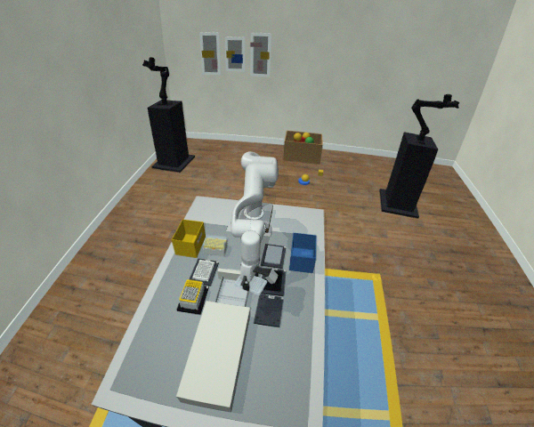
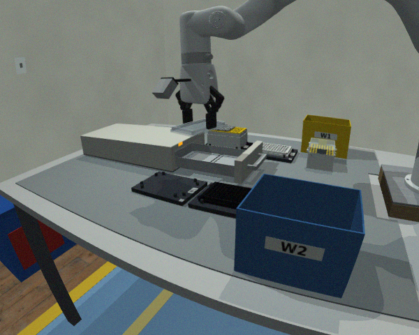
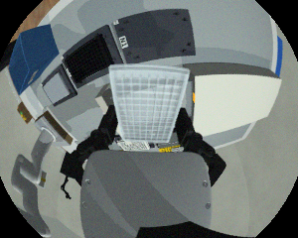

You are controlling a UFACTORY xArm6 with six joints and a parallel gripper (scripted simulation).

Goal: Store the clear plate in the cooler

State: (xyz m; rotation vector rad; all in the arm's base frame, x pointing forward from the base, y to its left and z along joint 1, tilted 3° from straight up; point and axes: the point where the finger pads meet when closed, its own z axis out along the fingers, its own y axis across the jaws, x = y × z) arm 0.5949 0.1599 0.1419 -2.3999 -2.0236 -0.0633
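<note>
My gripper [image 2: 199,118] is shut on the clear plate [image 2: 193,126], gripping it across its short sides and holding it roughly level in the air. The plate hangs above the front end of the cream cooler CD [image 2: 130,144] and the back of its open drawer [image 2: 216,158]. In the wrist view the plate [image 3: 149,102] shows its well grid, without a lid, between my fingers. The drawer's floor shows two ribbed places, both empty. The bar handle [image 2: 256,160] faces the arm's base. The amber lamp [image 2: 180,144] is lit. From the top view the plate [image 1: 257,284] is beside the drawer [image 1: 232,292].
A yellow-topped tip box [image 2: 227,136] and a white plate [image 2: 276,148] stand behind the drawer. The yellow bin W1 [image 2: 325,135] is further right. Two black nests [image 2: 168,187] [image 2: 224,196] lie in front of the drawer. The blue bin W2 [image 2: 299,230] stands nearest.
</note>
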